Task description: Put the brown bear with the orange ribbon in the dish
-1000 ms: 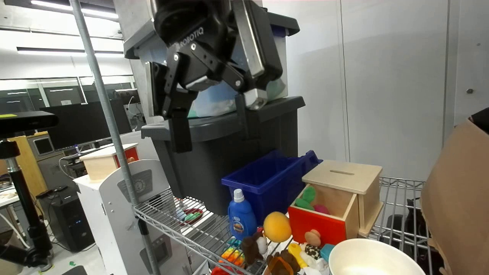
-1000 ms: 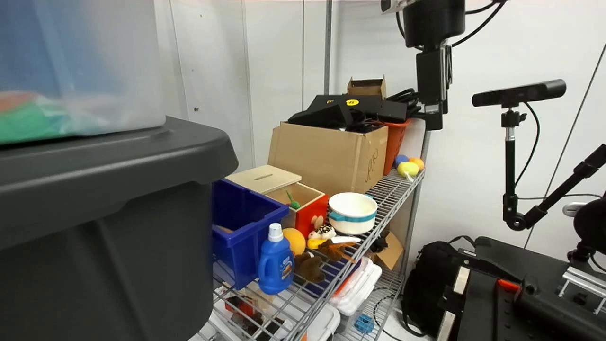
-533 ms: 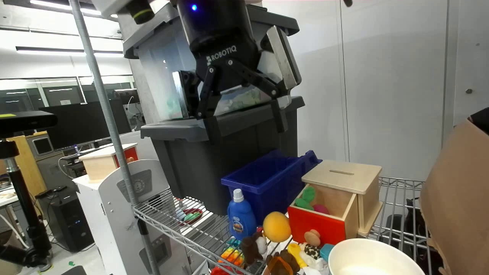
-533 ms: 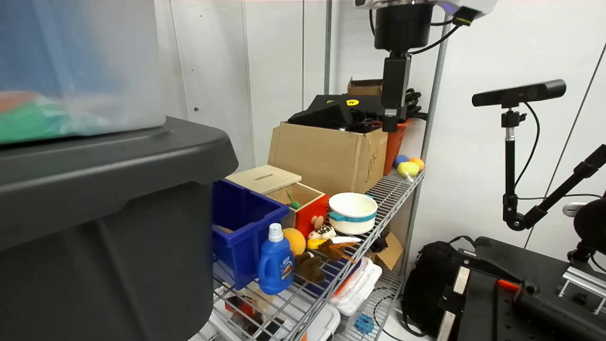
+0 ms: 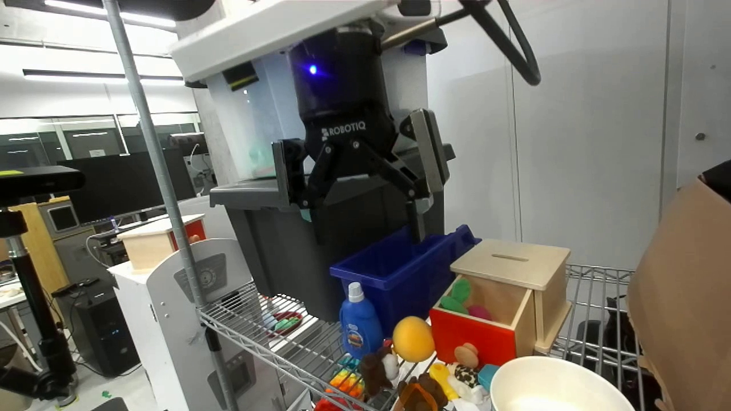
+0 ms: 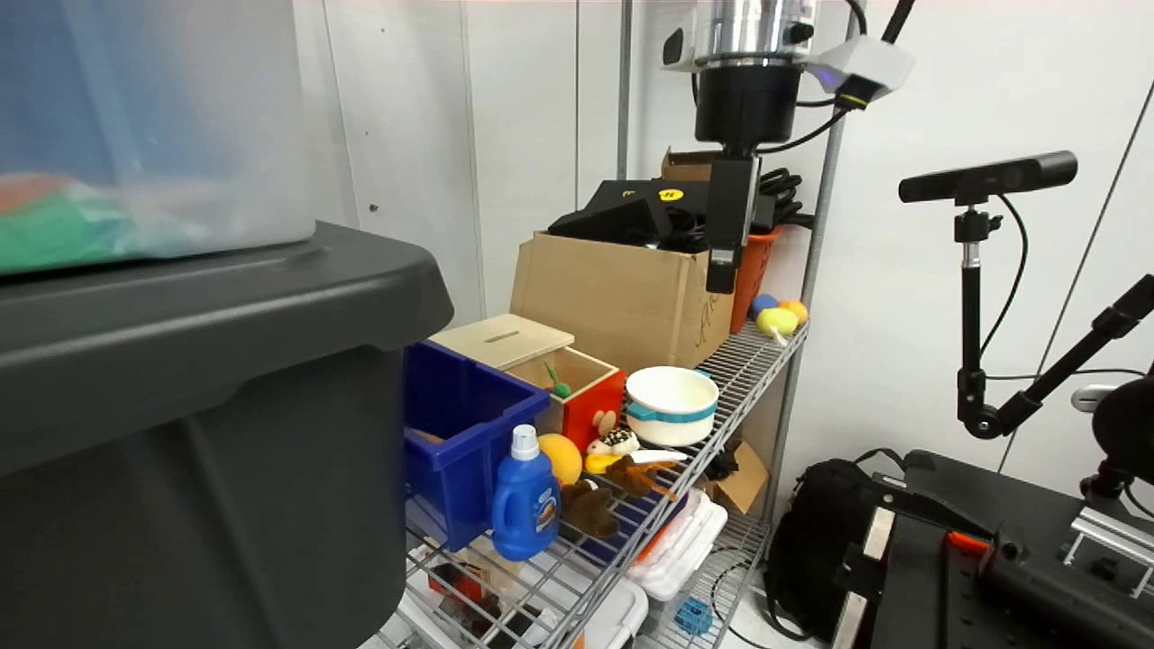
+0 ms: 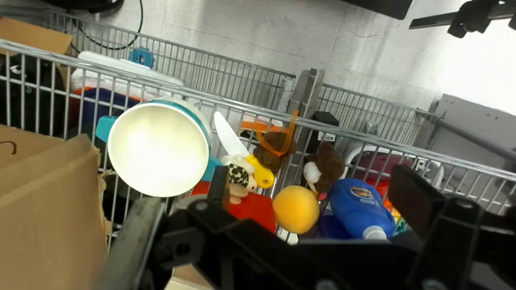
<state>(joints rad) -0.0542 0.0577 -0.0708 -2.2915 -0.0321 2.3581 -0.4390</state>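
Observation:
The brown bear point(image 7: 275, 141) with the orange ribbon lies on the wire shelf near its front edge; it shows in both exterior views point(image 5: 435, 386) point(image 6: 629, 478). A toy knife with a yellow handle point(image 7: 260, 172) lies against it. The dish point(image 7: 159, 149), a cream-white bowl with teal handles, stands nearby on the shelf and looks empty; both exterior views show it point(image 5: 557, 383) point(image 6: 672, 395). My gripper point(image 5: 368, 229) is open and empty, pointing down high above the shelf; it also shows in an exterior view point(image 6: 721, 275) and the wrist view point(image 7: 316, 189).
A second brown toy point(image 7: 329, 165) with a white part, a yellow-orange ball point(image 7: 296, 209) and a blue bottle point(image 7: 358, 203) stand close by. A wooden box with a red drawer point(image 5: 471, 337), a blue bin point(image 5: 394, 274), a dark tote point(image 5: 274, 251) and a cardboard box point(image 6: 613, 288) surround them.
My gripper has come down and shifted sideways, rightward in one exterior view and leftward in the other. It stays open. The bear and dish have not moved.

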